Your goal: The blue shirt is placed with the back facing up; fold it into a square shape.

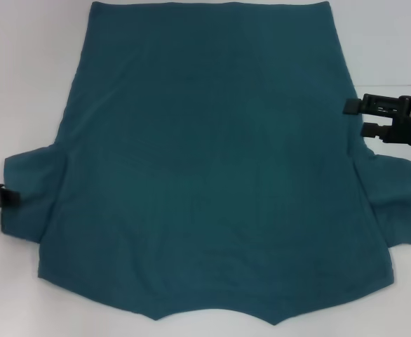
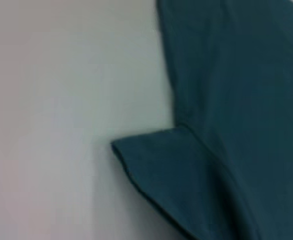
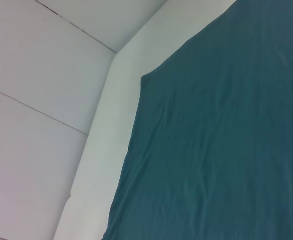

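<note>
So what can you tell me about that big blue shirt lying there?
The blue shirt is plain dark teal, soft and cotton-like, spread flat and unfolded on the white table, with no print showing. Its hem lies at the far edge, its collar end nearest the robot, and a short sleeve sticks out each side. The left gripper is at the left sleeve's edge; the right gripper, open, is at the shirt's right edge.

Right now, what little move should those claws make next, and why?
Probably pull the left sleeve outward with the left claw, keeping the right still. It lies flat and unfolded; the left claw sits by one sleeve, the open right claw beside the opposite edge, only the left gripping cloth.
</note>
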Tool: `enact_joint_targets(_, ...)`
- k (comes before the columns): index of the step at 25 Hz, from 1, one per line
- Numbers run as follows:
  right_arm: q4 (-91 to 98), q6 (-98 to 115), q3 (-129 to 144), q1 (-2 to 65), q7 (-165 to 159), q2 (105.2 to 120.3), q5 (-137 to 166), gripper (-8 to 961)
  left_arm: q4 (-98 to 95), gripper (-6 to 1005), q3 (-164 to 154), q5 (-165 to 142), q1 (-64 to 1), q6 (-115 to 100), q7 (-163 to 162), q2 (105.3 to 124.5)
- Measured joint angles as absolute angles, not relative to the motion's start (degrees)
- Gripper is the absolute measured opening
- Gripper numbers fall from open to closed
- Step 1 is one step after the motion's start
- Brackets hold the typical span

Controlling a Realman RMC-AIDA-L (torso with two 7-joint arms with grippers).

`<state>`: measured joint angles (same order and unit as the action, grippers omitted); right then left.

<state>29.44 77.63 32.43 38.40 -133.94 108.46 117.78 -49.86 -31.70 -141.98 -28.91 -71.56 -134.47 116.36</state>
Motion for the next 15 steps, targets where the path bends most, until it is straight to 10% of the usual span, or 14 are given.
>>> enact_joint_targets(15, 29.4, 76.6, 32.5, 38.4, -133.9, 108.46, 118.0, 915, -56.8, 11, -33.2, -157.3, -33.5, -71.7, -146.4, 115.48)
